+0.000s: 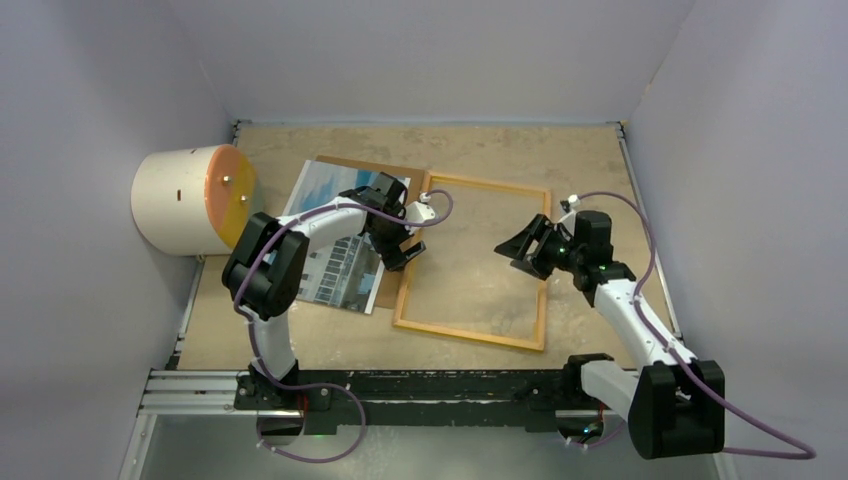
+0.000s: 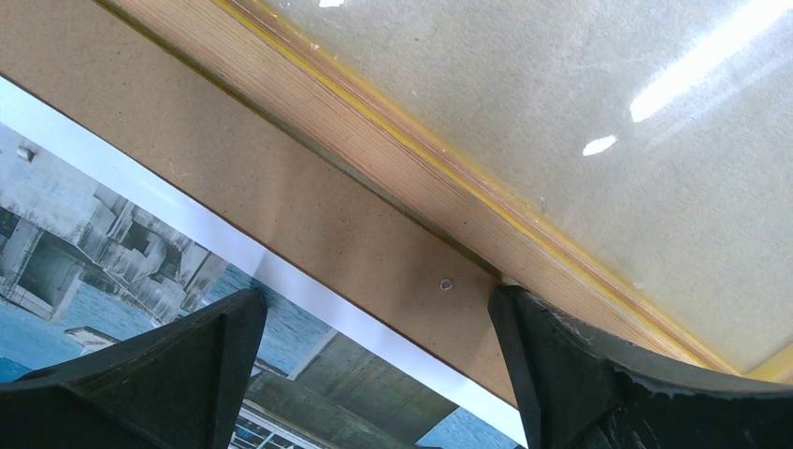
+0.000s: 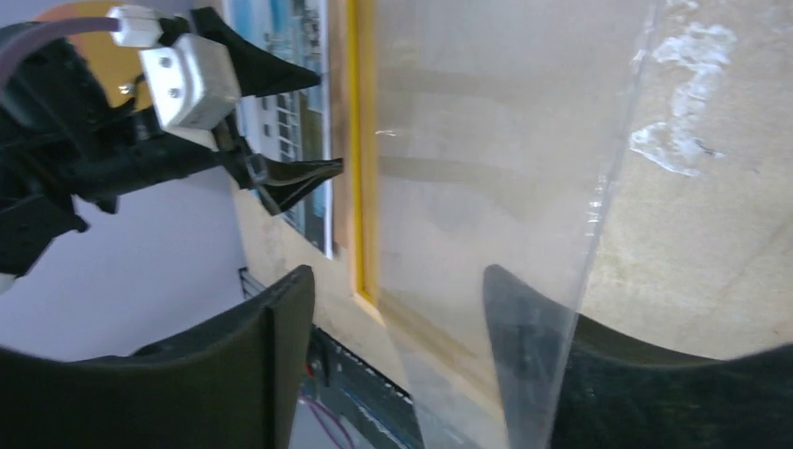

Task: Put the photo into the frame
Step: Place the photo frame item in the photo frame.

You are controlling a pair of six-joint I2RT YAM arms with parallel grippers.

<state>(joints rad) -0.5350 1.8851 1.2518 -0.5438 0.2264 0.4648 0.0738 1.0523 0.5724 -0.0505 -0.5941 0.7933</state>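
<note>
The frame (image 1: pixel 470 260) lies flat mid-table, showing a light wood rail (image 2: pixel 402 140) and a yellow inner edge (image 3: pixel 363 140). The photo (image 1: pixel 335 250) of a white building and blue sky rests on a brown backing board (image 1: pixel 385 285) just left of it. My left gripper (image 1: pixel 400 232) hangs open over the board's right edge (image 2: pixel 377 295), one finger above the photo (image 2: pixel 112 234) and the other at the frame's rail. My right gripper (image 1: pixel 512 252) stands open at the frame's right side (image 3: pixel 396 271). The edge of a clear pane (image 3: pixel 486 140) runs between its fingers, close to the right one.
A white cylinder with an orange face (image 1: pixel 190 200) lies at the back left against the wall. Grey walls close in the table on three sides. A metal rail (image 1: pixel 400 390) carrying the arm bases runs along the near edge.
</note>
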